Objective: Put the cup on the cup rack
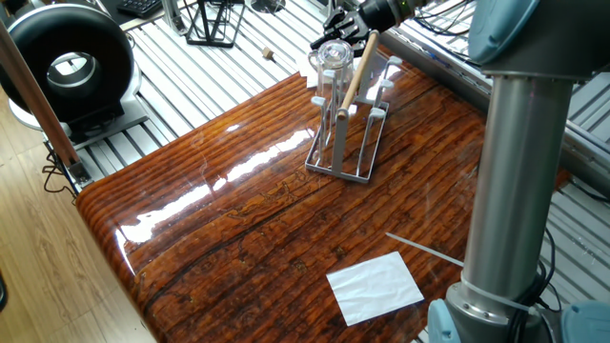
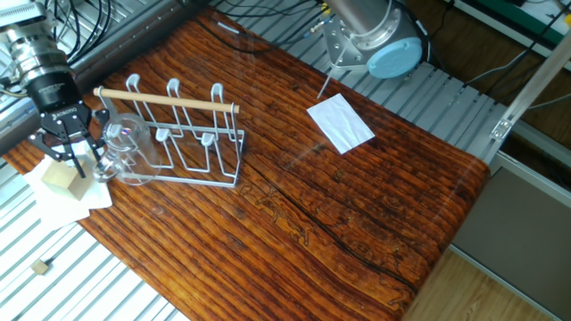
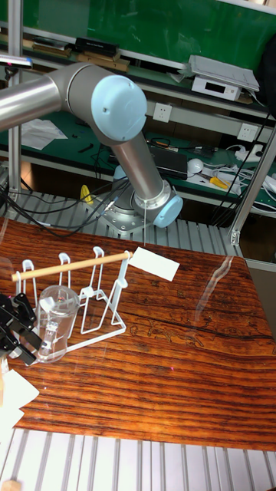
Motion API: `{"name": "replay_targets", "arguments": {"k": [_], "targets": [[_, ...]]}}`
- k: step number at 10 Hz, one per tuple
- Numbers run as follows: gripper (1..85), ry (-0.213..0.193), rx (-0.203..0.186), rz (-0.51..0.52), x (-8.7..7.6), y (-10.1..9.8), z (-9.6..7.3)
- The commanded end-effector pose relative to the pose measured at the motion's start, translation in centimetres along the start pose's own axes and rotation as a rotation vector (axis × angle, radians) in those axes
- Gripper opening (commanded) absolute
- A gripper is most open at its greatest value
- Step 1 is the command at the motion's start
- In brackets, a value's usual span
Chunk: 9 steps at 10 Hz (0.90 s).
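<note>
Tall fixed view, near left: cup [image 3: 55, 322], upside down over an end peg of the cup rack [image 3: 84, 303], its mouth low near the rack base. Gripper [image 3: 19, 330], just beside it, fingers spread, apparently released. Advisable: retreat straight away from the rack, clear of the wooden handle [image 3: 73, 265]. Peg inside the glass and finger contact hard to make out

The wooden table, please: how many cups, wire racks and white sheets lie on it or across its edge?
Cups: 1
Wire racks: 1
White sheets: 3
Total: 5
</note>
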State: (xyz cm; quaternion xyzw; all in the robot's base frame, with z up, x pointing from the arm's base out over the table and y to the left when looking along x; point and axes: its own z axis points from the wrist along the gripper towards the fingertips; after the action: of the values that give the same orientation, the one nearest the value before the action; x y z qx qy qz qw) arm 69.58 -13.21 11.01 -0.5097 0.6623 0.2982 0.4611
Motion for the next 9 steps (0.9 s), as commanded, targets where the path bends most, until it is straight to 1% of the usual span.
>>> {"name": "replay_targets", "arguments": {"k": [1, 2, 5, 9], "targets": [[33.7, 0.049, -0.036, 0.021, 0.7, 0.9, -0.5], [33.7, 0.07, -0.039, 0.021, 0.9, 1.0, -0.7], [33.7, 0.08, -0.043, 0.01, 1.1, 1.1, -0.6], [33.7, 0.108, -0.079, -0.006, 1.8, 1.8, -0.6]]}}
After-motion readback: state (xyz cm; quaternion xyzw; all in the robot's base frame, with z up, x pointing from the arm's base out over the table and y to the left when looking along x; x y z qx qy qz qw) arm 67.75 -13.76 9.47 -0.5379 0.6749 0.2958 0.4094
